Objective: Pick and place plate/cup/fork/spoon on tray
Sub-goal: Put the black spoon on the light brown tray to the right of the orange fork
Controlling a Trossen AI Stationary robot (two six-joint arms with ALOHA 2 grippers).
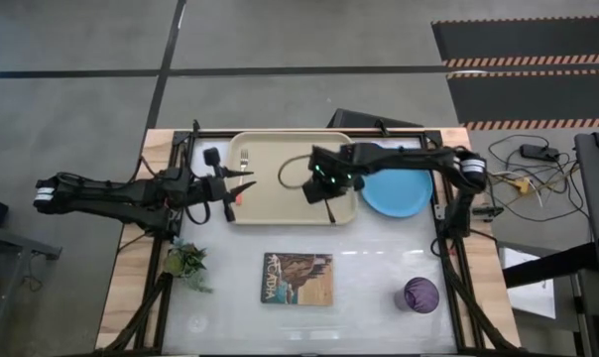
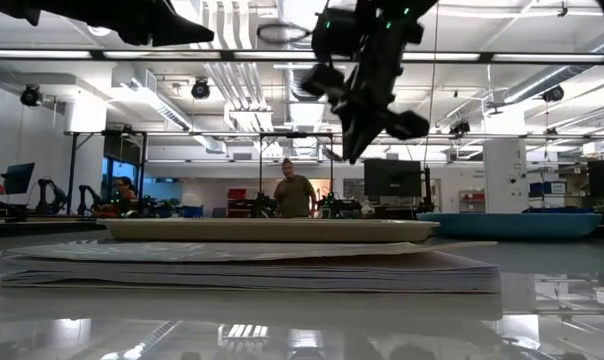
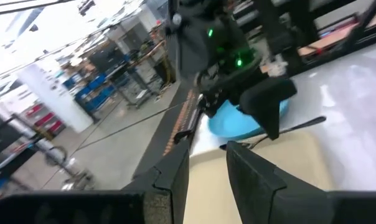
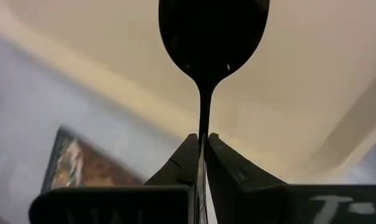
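The right tool [image 4: 202, 144] pinches the spoon [image 4: 210, 37] by its handle, holding it in the air over the tray's [image 1: 270, 203] right part, bowl hanging toward the tray. The fork [image 1: 244, 159] lies in the tray near its left rim. The plate [image 1: 396, 193] sits on the surface [image 1: 369, 268] just right of the tray, and the cup [image 1: 420, 295] stands near the front right corner. The left tool [image 1: 242, 186] hangs at the tray's left edge, fingers [image 3: 253, 180] slightly spread, holding nothing.
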